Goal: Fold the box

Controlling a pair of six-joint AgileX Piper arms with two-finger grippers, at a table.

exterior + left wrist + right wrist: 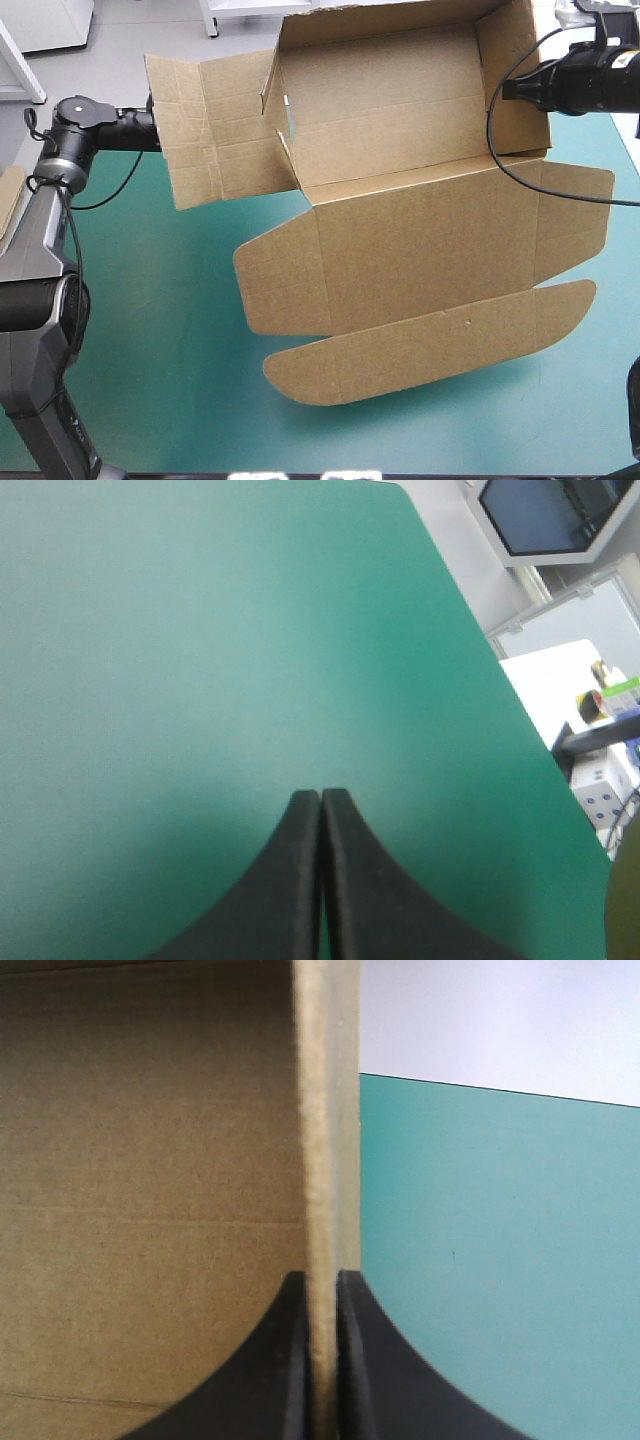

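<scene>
The right hand holds the brown box (420, 240) up above the desk, opened out. Its long rounded tuck flap (430, 345) is closest, and behind it the lid (430, 235) hangs clear above the teal-green cover (130, 300) with a side flap at each end. Beyond the lid comes the tray part. Its back wall (380, 55) is raised and its creased floor shows as plain board. The right wall (515, 80) stands upright, while the left panel (210, 130) is splayed outward toward the left arm.

The right hand (322, 1275) is all but closed on that right wall. The board's edge runs up between its black fingers, with the inside of the box to one side and the cover to the other.

The left hand (320, 792) has its fingers pressed together with nothing between them, and only the cover lies ahead of it. In the high view it is hidden behind the splayed panel, so I cannot tell whether it touches the board.

A strip of more board (10, 200) shows at the desk's left edge.
</scene>
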